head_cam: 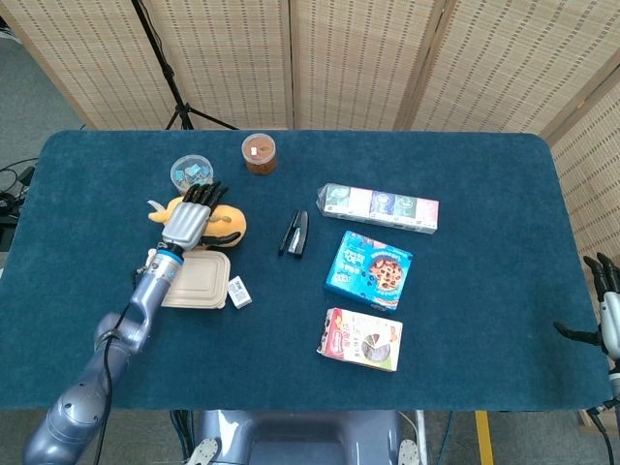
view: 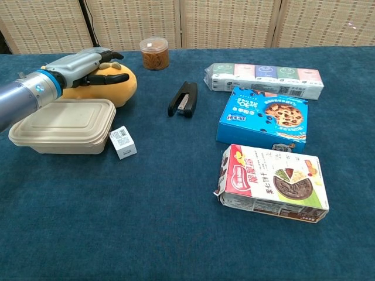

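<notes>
The robot's left hand (view: 88, 65) is seen held against the side of the yellow plush toy (view: 111, 88), fingers spread over its crown and thumb laid along the near side; no firm grasp is shown. The toy sits just behind the beige lidded container (view: 64, 126), touching or almost touching its far edge, with a clear tub of small items (head_cam: 192, 172) close behind the toy and a brown-filled jar (view: 154, 53) behind it to the right. A small white box (view: 122, 142) lies at the container's right corner, and a black stapler (view: 183, 99) is set well to the toy's right. The right hand (head_cam: 606, 308) is held far off at the table's edge, fingers apart and empty. A soft, rounded body could be squashed or rolled away from an open palm; if it is dragged, the tub behind could be knocked or the container nudged.
</notes>
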Robot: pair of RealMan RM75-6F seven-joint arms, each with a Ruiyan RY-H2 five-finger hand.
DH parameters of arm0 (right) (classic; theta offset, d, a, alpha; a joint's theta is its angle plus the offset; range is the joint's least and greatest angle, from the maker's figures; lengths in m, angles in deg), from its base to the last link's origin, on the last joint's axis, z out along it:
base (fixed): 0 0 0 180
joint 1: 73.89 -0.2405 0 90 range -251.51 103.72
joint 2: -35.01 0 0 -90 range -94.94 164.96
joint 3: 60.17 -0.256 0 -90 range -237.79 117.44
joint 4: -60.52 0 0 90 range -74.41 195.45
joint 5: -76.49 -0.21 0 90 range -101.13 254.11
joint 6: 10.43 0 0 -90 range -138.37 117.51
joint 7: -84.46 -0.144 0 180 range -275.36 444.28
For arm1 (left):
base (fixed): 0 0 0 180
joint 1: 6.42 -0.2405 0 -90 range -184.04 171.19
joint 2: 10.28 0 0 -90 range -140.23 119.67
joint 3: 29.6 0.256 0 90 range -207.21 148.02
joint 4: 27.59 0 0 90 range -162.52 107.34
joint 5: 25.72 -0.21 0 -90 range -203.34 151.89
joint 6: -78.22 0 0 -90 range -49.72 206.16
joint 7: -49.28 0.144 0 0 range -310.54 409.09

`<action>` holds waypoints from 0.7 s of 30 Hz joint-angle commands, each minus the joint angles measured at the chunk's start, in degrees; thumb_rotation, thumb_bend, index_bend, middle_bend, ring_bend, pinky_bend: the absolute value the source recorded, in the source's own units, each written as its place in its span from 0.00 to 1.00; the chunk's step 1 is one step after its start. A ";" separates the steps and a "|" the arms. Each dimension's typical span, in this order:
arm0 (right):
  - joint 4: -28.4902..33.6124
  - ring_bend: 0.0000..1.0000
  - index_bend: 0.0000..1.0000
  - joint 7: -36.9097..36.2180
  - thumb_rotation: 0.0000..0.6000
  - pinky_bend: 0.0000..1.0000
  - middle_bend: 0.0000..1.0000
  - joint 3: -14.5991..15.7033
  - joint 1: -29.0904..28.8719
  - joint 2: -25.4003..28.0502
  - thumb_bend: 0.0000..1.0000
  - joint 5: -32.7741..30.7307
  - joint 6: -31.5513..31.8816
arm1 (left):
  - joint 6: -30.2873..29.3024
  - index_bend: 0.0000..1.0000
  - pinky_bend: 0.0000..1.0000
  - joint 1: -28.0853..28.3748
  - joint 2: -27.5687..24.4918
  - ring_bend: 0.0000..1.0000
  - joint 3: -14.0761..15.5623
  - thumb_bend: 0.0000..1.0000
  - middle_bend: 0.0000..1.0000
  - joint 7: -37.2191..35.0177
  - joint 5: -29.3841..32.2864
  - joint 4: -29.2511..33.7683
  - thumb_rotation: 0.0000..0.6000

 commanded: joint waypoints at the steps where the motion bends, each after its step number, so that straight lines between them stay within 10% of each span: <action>1: 0.07 0.00 0.00 0.07 1.00 0.00 0.00 0.06 -0.06 -0.02 0.00 0.00 -0.13 | 0.11 0.00 0.00 -0.33 -0.40 0.00 0.05 0.00 0.00 -0.25 0.04 -0.28 0.00; 21: 0.46 0.00 0.00 0.55 1.00 0.00 0.00 0.24 -0.25 -0.01 0.00 -0.16 -0.55 | 2.07 0.00 0.00 -2.12 -3.03 0.00 -0.63 0.00 0.00 -0.89 1.20 -1.44 0.00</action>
